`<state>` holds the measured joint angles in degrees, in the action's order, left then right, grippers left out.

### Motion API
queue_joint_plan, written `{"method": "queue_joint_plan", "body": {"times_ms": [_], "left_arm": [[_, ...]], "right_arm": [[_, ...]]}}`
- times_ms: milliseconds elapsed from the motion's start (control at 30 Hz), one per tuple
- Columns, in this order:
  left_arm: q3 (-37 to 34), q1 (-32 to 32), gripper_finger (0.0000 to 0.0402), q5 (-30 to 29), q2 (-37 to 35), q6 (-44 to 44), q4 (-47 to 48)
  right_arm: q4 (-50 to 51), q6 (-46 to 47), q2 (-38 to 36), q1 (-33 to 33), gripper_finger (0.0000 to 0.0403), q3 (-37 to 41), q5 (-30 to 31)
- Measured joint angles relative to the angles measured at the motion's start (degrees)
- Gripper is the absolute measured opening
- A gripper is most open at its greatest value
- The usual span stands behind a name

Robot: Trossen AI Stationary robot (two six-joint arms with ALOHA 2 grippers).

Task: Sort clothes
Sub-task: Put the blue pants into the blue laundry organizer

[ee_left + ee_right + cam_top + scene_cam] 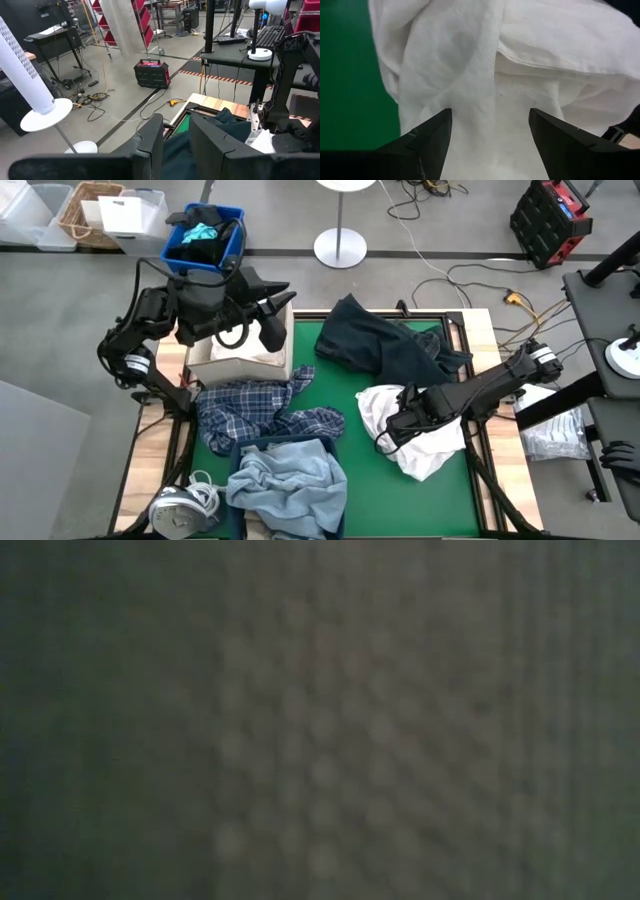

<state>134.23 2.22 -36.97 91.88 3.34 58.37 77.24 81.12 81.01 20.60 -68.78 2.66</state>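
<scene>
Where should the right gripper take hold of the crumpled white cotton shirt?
Best at the raised fold on the crumpled white cotton shirt, coming straight down. The right gripper hangs open right above it, and the bunched ridge gives the fingers cloth to pinch clear of the green mat.

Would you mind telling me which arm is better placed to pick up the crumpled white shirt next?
The right arm. Its gripper sits directly over the crumpled white shirt, fingers open with the cloth between them in the right wrist view. The left gripper is raised over the far left corner, away from it.
</scene>
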Motion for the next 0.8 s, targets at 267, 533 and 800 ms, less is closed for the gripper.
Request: {"method": "queue_joint_plan", "body": {"times_ms": [267,533,800], "left_arm": [[0.00,-0.08,0.0075,-0.04,0.00,-1.38,0.37],[-0.04,-1.53,0.0075,-0.15,0.19,-1.40,4.40],[-0.11,-2.51,0.0075,-0.17,0.78,-1.54,5.20]], "right_arm": [[2.07,-0.09,-1.90,-0.69,0.0267,-3.40,-0.02],[6.62,-4.54,-4.73,-6.36,0.0267,-7.40,6.17],[5.26,-20.89,-5.27,-20.79,0.0270,-7.35,8.24]]}}
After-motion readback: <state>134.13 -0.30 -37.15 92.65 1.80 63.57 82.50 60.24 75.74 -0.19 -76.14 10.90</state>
